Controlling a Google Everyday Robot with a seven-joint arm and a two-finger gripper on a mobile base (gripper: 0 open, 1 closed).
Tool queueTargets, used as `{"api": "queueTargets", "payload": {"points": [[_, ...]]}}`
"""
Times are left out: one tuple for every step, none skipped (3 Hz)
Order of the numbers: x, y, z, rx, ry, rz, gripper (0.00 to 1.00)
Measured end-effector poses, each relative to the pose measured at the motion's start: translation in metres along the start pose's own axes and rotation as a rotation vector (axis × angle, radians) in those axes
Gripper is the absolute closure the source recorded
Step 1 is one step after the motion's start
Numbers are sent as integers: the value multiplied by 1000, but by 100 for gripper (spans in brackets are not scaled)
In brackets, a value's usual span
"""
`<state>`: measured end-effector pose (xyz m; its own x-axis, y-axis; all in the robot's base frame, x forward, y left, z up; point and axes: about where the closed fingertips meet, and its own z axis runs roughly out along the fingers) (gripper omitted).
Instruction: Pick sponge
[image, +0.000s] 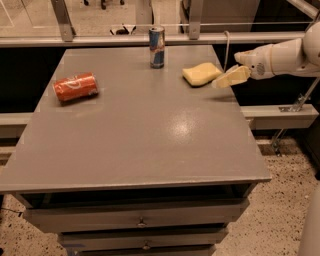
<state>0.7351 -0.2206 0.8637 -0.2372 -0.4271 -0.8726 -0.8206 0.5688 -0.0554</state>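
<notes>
Evidently the tool (229, 77) hangs low over the side edge of the bench (150, 140), pointed at the sponge (201, 74), which lies flat just ahead of its tip, touching or nearly so. Such a low, slanting reach probably suits a flat, soft block. The tool stands wide. An upright blue can (157, 47) stands farther ahead, and an orange can (75, 86) lies on its side well beyond.
</notes>
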Motion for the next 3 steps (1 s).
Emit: {"api": "queueTargets", "payload": {"points": [[5,-1,18,-21,-32,9,13],[6,5,36,-45,-71,19,38],[1,9,47,-61,-101,19,60]]}}
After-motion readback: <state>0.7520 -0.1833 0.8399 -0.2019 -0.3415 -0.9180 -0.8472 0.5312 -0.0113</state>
